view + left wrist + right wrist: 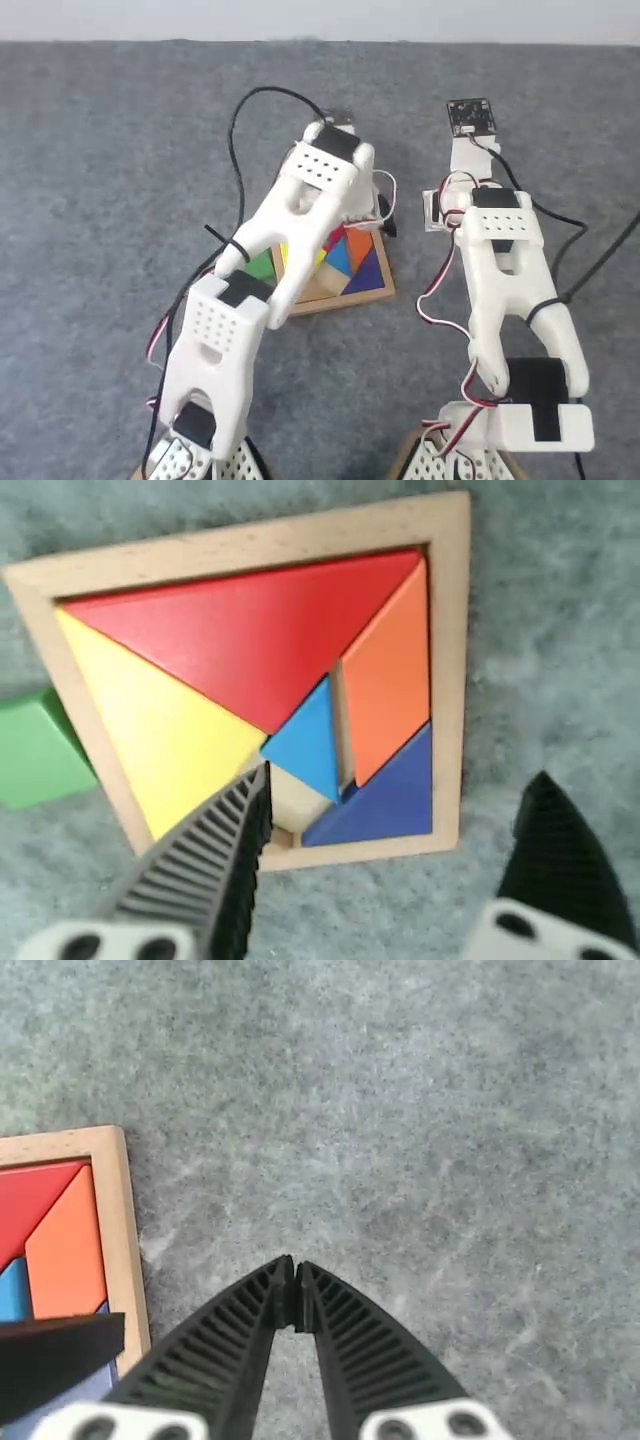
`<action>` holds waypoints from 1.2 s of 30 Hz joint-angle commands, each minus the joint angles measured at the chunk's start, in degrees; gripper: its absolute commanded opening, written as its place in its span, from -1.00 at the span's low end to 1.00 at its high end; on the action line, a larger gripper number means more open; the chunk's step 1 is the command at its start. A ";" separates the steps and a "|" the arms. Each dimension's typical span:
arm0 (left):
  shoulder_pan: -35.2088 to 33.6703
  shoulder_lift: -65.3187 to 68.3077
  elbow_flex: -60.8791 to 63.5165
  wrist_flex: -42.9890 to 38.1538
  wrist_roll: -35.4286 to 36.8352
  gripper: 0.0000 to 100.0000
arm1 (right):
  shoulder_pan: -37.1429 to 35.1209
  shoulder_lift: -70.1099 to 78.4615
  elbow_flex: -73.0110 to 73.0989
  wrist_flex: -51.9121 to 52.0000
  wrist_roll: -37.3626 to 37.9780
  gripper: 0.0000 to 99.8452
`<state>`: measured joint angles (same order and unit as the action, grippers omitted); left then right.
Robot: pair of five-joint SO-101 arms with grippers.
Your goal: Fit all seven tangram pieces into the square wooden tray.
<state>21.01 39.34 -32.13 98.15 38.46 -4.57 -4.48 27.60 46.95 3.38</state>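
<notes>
overhead, left pincer (400,775) gapes over tray (449,680), green piece (35,750) outside rim

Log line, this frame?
left end effector open over square wooden tray | right end effector shut beside tray | green wooden piece outside tray

The square wooden tray (450,680) lies flat on the grey bench, its pale rim framing five pieces that sit flat inside. A large red triangle (250,630) fills one side and a large yellow triangle (160,740) lies against it. An orange four-sided piece (390,690) runs along another wall, with a dark blue triangle (385,795) in the corner below it. A small light blue triangle (310,745) sits mid-tray beside a bare wooden gap (292,802). A green piece (35,750) lies outside on the bench, just beside the rim near the yellow triangle.
</notes>
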 commanded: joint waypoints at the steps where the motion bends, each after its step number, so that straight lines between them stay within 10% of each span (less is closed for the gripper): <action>1: -4.13 -3.87 -3.91 2.55 -5.54 -0.31 | 0.40 -3.91 -2.29 0.40 -0.35 -0.98; 13: -33.41 -19.69 8.31 -5.27 -22.86 -0.92 | -3.91 -16.75 0.79 8.04 4.31 -0.98; 21: -35.52 -23.91 29.49 -17.85 -30.59 -0.98 | -28.00 -23.43 13.45 5.32 14.24 -0.98; 36: -40.44 -64.00 80.84 -62.33 -31.47 -0.97 | -33.10 2.51 1.67 4.09 14.07 -0.98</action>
<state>-19.08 -17.98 44.79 43.21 7.69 -37.45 -2.20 33.41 50.64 16.92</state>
